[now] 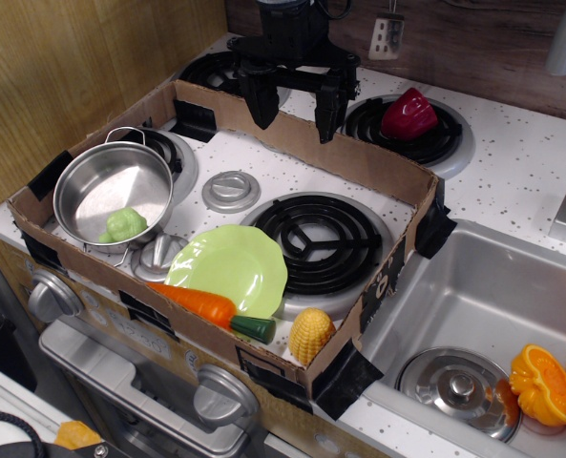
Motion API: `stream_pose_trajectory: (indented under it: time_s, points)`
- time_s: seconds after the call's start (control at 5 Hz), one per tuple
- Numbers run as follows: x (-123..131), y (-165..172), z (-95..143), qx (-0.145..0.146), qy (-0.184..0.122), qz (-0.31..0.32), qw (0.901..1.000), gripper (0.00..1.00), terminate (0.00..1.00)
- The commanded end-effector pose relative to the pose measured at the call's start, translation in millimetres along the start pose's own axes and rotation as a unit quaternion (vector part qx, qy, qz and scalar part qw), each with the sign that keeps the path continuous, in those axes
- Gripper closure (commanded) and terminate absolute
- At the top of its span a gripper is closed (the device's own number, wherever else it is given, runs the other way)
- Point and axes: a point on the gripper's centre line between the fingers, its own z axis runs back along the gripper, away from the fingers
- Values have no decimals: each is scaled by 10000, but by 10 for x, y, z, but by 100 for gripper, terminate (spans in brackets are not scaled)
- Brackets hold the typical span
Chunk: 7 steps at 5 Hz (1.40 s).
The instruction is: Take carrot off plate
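Observation:
The orange carrot (199,305) with its dark green top lies across the near rim of the lime-green plate (233,264), at the front of the cardboard-walled stove top, its tip pointing left. My gripper (294,113) hangs open and empty over the box's back wall, well behind the plate and apart from the carrot.
A steel pot (113,196) holding a green toy stands left of the plate. A yellow corn (311,335) lies right of the carrot's top. Cardboard walls (359,157) ring the stove. A red pepper (408,114) sits on the back right burner. The sink (473,305) holds orange halves (545,382).

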Motion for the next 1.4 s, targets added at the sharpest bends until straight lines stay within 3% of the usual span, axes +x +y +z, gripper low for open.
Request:
stream_pose_trajectory:
  time_s: [0.0,0.2,0.4,0.6,0.8,1.2]
  points:
    - [0,0,0,0,0,0,10000,0,0]
    - [-40,-34,76,220,-323,755,9964,0,0]
    - [-83,-58,130,210,-370,1563,9868,0,0]
    - [-171,-37,202,421,-512,2599,9634,0,0]
    - [-310,-59,245,628,-317,3771,9235,0,0]
    - [-536,-1,202,834,-557,5659,8184,0,0]
